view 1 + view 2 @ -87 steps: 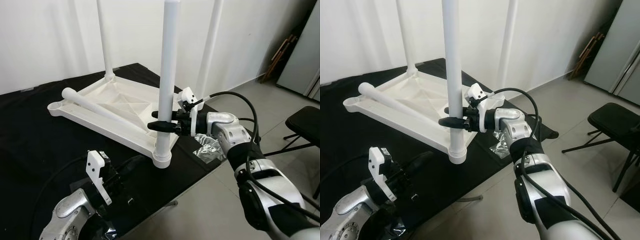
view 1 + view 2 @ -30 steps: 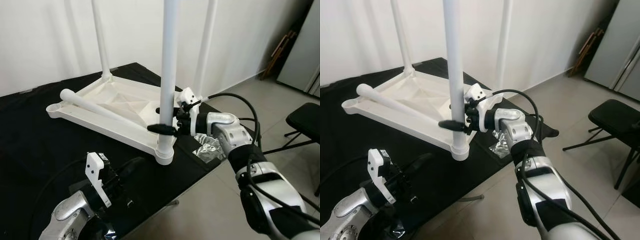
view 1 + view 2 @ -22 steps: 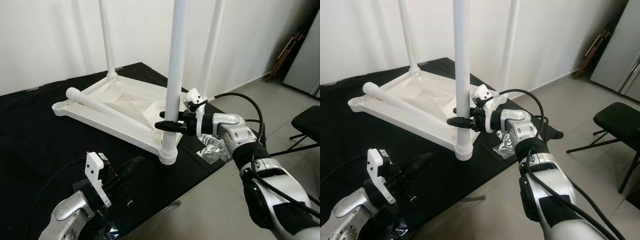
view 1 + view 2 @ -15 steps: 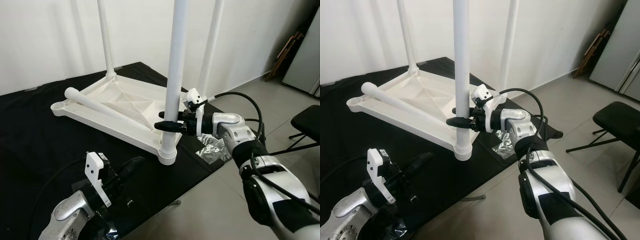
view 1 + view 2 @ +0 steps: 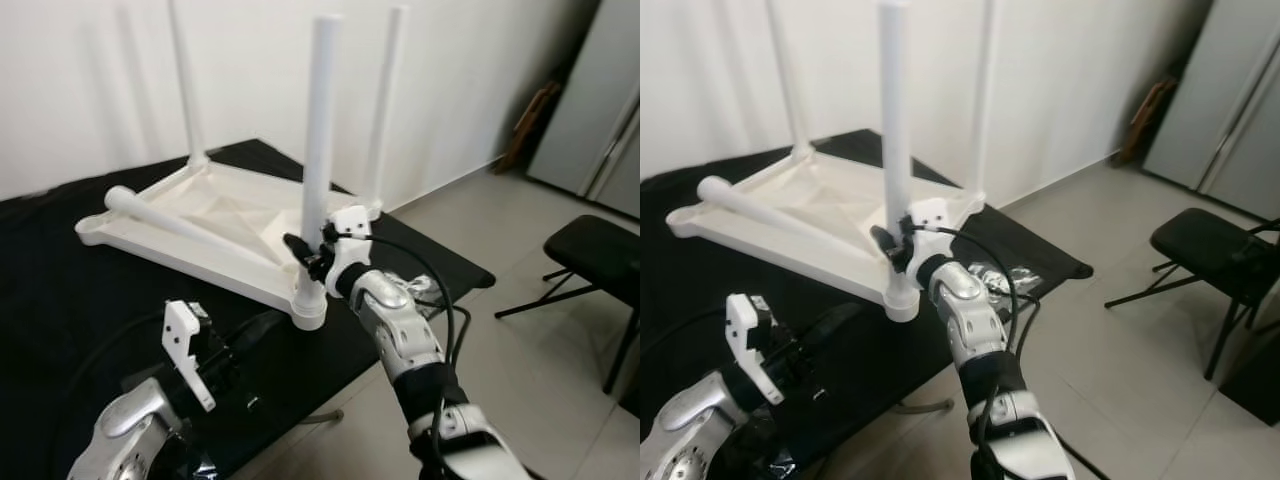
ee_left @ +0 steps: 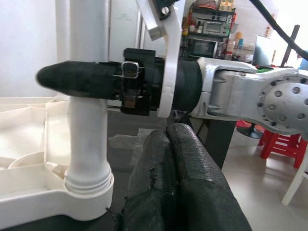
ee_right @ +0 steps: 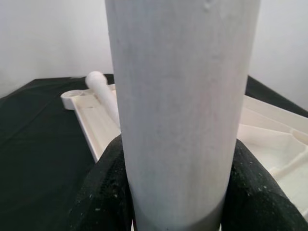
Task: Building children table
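A white children's tabletop point(image 5: 210, 245) lies upside down on a black-covered table. Three white legs stand upright in its corner sockets. A fourth leg point(image 5: 165, 220) lies loose across it. My right gripper point(image 5: 302, 250) is shut on the nearest upright leg point(image 5: 318, 130), a little above its socket point(image 5: 309, 309). In the right wrist view both black fingers point(image 7: 103, 192) hug the leg point(image 7: 180, 110). My left gripper point(image 5: 255, 332) rests low over the cloth in front of that corner, shut and holding nothing. Its fingers point(image 6: 178, 168) lie pressed together in the left wrist view.
Crumpled clear plastic point(image 5: 1005, 278) lies on the cloth near the table's right edge. A black folding chair point(image 5: 590, 250) stands on the tiled floor at the right, before a grey door point(image 5: 600, 100). A white wall is behind the table.
The whole picture has shifted, so the camera moved. My right arm now reaches the leg from nearer to me rather than from the right, and it still grips the leg. The left gripper is unchanged.
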Motion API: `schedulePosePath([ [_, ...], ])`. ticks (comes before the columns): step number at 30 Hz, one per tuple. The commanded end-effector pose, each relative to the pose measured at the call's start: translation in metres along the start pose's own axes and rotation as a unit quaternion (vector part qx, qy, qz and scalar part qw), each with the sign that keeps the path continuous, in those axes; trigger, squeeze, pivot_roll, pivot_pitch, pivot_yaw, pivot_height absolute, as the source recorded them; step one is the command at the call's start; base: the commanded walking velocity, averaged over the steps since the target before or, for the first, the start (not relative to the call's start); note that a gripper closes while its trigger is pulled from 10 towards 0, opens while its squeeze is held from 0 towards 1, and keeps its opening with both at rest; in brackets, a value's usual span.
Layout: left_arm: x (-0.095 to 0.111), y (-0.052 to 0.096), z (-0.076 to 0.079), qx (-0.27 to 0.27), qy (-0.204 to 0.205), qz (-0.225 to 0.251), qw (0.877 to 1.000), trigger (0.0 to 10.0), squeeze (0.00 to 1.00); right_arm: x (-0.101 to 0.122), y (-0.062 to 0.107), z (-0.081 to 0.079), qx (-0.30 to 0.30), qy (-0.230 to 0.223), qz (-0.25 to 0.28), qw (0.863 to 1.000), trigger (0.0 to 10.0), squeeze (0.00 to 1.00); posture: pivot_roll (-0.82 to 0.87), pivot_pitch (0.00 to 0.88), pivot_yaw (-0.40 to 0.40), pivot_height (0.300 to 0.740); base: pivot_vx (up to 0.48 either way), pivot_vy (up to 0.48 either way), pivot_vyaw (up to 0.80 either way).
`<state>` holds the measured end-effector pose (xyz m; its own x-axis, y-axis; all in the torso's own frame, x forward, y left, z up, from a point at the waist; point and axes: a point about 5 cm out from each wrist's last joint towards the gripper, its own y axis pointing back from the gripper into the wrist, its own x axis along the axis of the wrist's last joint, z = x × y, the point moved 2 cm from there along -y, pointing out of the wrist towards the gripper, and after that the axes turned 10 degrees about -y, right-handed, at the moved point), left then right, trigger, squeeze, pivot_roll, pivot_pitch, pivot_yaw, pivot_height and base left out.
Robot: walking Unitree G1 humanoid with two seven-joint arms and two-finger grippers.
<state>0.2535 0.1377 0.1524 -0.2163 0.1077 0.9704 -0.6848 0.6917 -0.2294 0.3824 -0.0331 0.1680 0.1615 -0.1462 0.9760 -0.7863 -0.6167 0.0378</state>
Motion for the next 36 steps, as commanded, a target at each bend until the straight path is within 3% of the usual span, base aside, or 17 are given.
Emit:
schedulePosePath([
  [1,-0.005,0.003,-0.001,0.005,-0.001,-0.01,1.0,10.0,0.0,-0.035,0.005,0.002,-0.006,-0.019,-0.068,0.998,4.8,0.0,-0.02,0.0,-0.03,0.74,0.0,0.0,0.0],
  [3,-0.005,0.003,-0.001,0.005,-0.001,-0.01,1.0,10.0,0.0,-0.035,0.005,0.002,-0.006,-0.019,-0.068,0.998,4.8,0.0,-0.02,0.0,-0.03,0.74,0.0,0.0,0.0],
  [4,-0.005,0.004,-0.001,0.015,-0.002,-0.008,1.0,10.0,0.0,-0.033,0.005,-0.005,0.023,-0.017,-0.068,0.997,10.0,0.2,-0.01,0.0,-0.035,0.74,0.0,0.0,0.0],
  [6,-0.005,0.004,-0.001,0.016,-0.002,-0.008,1.0,10.0,0.0,-0.031,0.007,-0.009,0.032,-0.022,-0.067,0.997,10.0,0.2,-0.01,0.0,-0.035,0.74,0.0,0.0,0.0],
  [7,-0.005,0.004,0.0,0.013,-0.002,-0.009,1.0,10.0,0.0,-0.026,0.008,-0.014,0.062,-0.024,-0.067,0.995,10.0,1.0,-0.01,0.0,-0.032,0.74,0.0,0.0,0.0],
  [11,-0.005,0.003,0.002,0.003,0.002,-0.011,1.0,10.0,0.0,-0.005,0.012,-0.02,0.129,0.009,-0.058,0.99,10.0,1.0,-0.02,0.0,-0.031,0.74,0.0,0.0,0.0],
  [15,-0.006,0.002,0.003,0.002,0.004,-0.01,1.0,10.0,0.0,0.017,0.015,-0.012,0.172,0.05,-0.044,0.983,10.0,1.0,-0.01,0.0,-0.038,0.74,0.0,0.0,0.0],
  [16,-0.006,0.002,0.003,0.003,0.004,-0.01,1.0,10.0,0.0,0.028,0.017,-0.006,0.202,0.076,-0.043,0.975,10.0,0.08,-0.01,0.0,-0.039,0.74,0.0,0.0,0.0],
  [17,-0.006,0.002,0.003,0.003,0.004,-0.01,1.0,10.0,0.0,0.028,0.017,-0.006,0.202,0.076,-0.043,0.975,10.0,0.08,-0.01,0.0,-0.039,0.74,0.0,0.0,0.0],
  [18,-0.006,0.002,0.003,0.004,0.004,-0.009,1.0,10.0,0.0,0.038,0.019,0.0,0.236,0.099,-0.049,0.965,10.0,0.0,-0.01,0.0,-0.04,0.74,0.0,0.0,0.0],
  [20,-0.006,0.002,0.004,0.005,0.004,-0.008,1.0,10.0,0.0,0.053,0.021,0.009,0.266,0.118,-0.053,0.955,10.0,0.0,0.0,0.0,-0.046,0.74,0.0,0.0,0.0],
  [24,-0.006,0.002,0.006,0.004,0.005,-0.008,1.0,10.0,0.0,0.072,0.017,0.02,0.249,0.102,-0.04,0.962,10.0,0.0,0.01,0.0,-0.047,0.74,0.0,0.0,0.0],
  [30,-0.006,0.003,0.007,0.004,0.006,-0.009,1.0,10.0,0.0,0.072,0.018,0.022,0.261,0.102,-0.06,0.958,10.0,0.0,0.02,0.0,-0.049,0.74,0.0,0.0,0.0],
  [31,-0.006,0.003,0.008,0.004,0.007,-0.009,1.0,10.0,0.0,0.072,0.018,0.023,0.264,0.095,-0.065,0.958,1.3,0.0,0.02,0.0,-0.05,0.74,0.0,0.0,0.0],
  [32,-0.006,0.003,0.008,0.004,0.007,-0.009,1.0,10.0,0.0,0.072,0.018,0.023,0.264,0.095,-0.065,0.958,1.3,0.0,0.02,0.0,-0.05,0.74,0.0,0.0,0.0],
  [33,-0.006,0.004,0.008,0.004,0.008,-0.009,1.0,10.0,0.0,0.072,0.018,0.024,0.266,0.091,-0.068,0.957,0.0,0.0,0.02,0.0,-0.053,0.74,0.0,0.0,0.0],
  [36,-0.006,0.004,0.009,0.004,0.008,-0.009,1.0,10.0,0.0,0.072,0.018,0.025,0.269,0.088,-0.069,0.957,0.0,0.0,0.02,0.0,-0.054,0.74,0.0,0.0,0.0],
])
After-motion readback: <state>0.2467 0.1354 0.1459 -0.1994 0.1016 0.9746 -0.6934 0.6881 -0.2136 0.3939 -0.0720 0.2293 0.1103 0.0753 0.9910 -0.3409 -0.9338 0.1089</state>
